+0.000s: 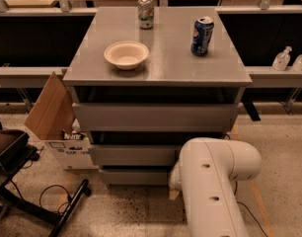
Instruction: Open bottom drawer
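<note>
- Camera view looks down on the grey cabinet (156, 58), and every place below is given from that cabinet
- On its top stand a pale bowl (126, 54) toward the front left, a green-and-white can (146, 12) at the back edge and a blue can (202, 36) toward the right
- An open cardboard box (50, 110) leans on the floor at the cabinet's left side
- The bottom drawer (136, 177) is the lowest of the three grey fronts, just above the floor and under the middle front
- None of its tray shows and its front does not stand out past the front above, so I judge it closed or very nearly so
- The white arm (215, 191) comes in along the floor at the cabinet's front right
- The gripper (173, 180) sits a little right of the middle of the bottom drawer's front, close against it and largely hidden by the arm
- Whether the gripper is released or clenched cannot be told, nor whether it has hold of the drawer's edge
- Progress: the approach looks done; taking a hold on the front, if not already taken, and the whole pull outward are left
</note>
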`<state>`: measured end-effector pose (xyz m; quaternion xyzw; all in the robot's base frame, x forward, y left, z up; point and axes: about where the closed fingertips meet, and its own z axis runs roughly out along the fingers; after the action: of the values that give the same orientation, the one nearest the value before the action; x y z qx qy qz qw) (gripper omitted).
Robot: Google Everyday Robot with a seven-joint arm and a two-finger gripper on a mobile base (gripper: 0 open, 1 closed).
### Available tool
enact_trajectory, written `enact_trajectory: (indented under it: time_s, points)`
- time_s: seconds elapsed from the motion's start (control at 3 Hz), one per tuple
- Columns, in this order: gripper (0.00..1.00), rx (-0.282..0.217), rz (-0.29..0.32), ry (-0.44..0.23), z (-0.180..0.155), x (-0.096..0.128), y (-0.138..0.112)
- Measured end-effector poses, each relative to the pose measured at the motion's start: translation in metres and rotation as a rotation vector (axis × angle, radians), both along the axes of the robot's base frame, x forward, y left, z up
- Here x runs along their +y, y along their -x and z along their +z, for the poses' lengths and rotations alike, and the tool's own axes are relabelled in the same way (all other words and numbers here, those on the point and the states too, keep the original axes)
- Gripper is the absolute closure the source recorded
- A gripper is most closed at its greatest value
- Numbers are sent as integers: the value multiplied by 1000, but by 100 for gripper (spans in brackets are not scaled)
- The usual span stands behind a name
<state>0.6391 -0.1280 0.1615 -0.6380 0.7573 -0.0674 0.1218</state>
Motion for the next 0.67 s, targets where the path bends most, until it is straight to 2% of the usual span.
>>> enact_trajectory:
  time_s: [0.33,0.67]
  points:
    - [47,31,-23,-1,-11,-3,6]
    - [78,33,-24,-1,-6,-3,6]
